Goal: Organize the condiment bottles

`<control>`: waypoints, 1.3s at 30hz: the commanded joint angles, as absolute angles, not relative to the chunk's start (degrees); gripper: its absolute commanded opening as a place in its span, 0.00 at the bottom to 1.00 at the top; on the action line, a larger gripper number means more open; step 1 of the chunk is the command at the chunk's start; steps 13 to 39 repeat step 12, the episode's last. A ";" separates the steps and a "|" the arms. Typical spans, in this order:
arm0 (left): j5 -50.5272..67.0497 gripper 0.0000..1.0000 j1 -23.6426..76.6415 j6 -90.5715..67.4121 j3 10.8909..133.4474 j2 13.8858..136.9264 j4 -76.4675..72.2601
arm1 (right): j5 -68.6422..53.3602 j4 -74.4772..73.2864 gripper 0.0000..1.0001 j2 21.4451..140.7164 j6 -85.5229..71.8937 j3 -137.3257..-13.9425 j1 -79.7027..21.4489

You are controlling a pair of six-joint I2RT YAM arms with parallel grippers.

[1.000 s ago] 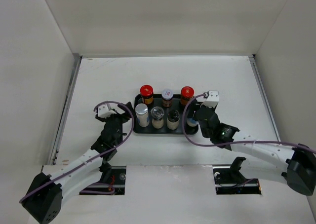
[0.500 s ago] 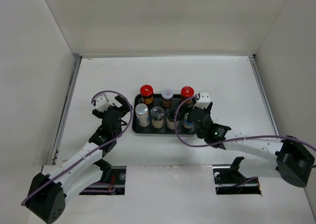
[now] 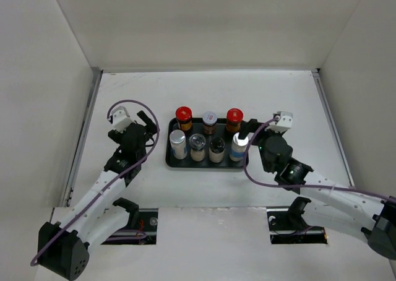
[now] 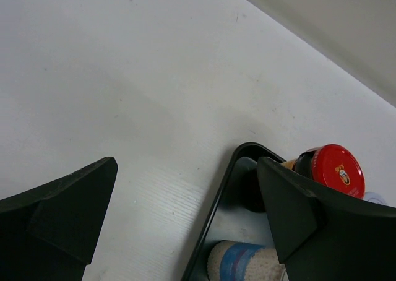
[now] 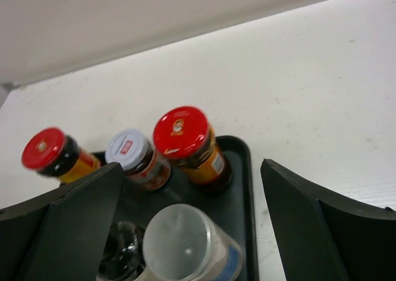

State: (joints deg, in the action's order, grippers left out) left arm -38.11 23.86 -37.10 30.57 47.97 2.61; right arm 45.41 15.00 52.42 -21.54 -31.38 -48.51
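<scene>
Seven small condiment bottles (image 3: 197,143) stand upright in two rows in a black rectangular plastic tray (image 3: 207,166) at frame centre. They look rigid, light, smooth and breakable, so grip the body below the cap. The left gripper (image 4: 187,163) and right gripper (image 5: 190,166) gape wide, empty. The matte white table (image 3: 291,95) sits between plain white walls (image 3: 204,21).

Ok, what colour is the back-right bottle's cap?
Red. The cap shows best in the right wrist view.

Overhead camera looks down; both wrist cameras, low and close, seemingly share the tray (image 3: 207,165).
</scene>
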 commanded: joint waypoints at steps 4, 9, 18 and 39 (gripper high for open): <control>-34.97 1.00 25.79 -37.44 39.36 52.38 11.95 | 46.32 21.88 1.00 48.08 -22.67 -27.25 -44.26; -40.16 1.00 28.78 -37.00 42.10 51.33 13.80 | 45.44 22.67 1.00 46.32 -24.87 -24.79 -43.46; -41.04 1.00 29.66 -36.39 43.85 52.12 15.20 | 44.47 22.94 1.00 46.58 -25.31 -24.35 -43.37; -41.04 1.00 29.66 -36.39 43.85 52.12 15.20 | 44.47 22.94 1.00 46.58 -25.31 -24.35 -43.37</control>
